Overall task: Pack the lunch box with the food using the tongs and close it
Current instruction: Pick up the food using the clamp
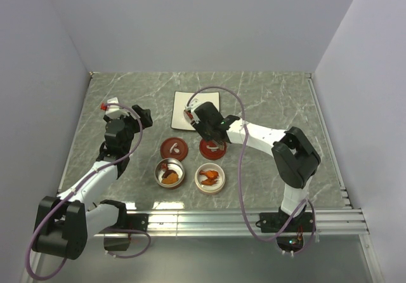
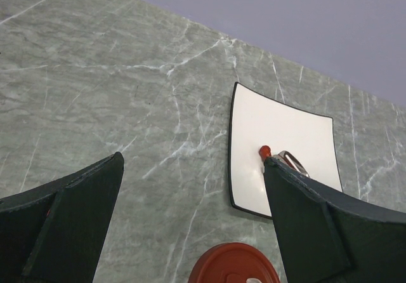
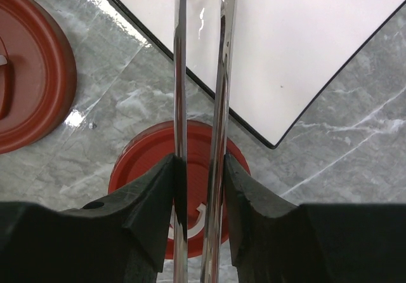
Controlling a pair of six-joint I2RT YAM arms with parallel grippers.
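We observed the right hand [image 1: 216, 138] [image 3: 202, 169] closed on the tongs [image 3: 180, 73], one finger pressed against the outer side of each slim metal arm, so that the two arms stood narrow and nearly parallel. From this grip the tongs extended forward over the near corner of the square white plate [image 1: 198, 102] [image 3: 304, 35] [image 2: 292, 131]. In the left wrist view a single red morsel [image 2: 264, 150] lay on the plate, with a silvery looped tip just beside it; that tip was partly hidden behind a finger of the left hand. The right hand hung directly above one red lid [image 1: 206, 151] [image 3: 139, 175], whose white curved handle showed between the fingers. A second red lid [image 1: 174, 147] [image 3: 32, 80] [image 2: 233, 264] lay flat on the marble counter [image 1: 273, 99] just beside the first. Nearer the arm bases stood two round open containers, the first container [image 1: 157, 172] in front of the second lid and the second container [image 1: 224, 180] in front of the first lid. Each held orange and brown food [image 1: 169, 177] [image 1: 208, 180]. The left hand [image 1: 141, 118] [image 2: 193, 162] was spread wide and held nothing; it hung over bare counter to the left of the plate, well apart from the containers.
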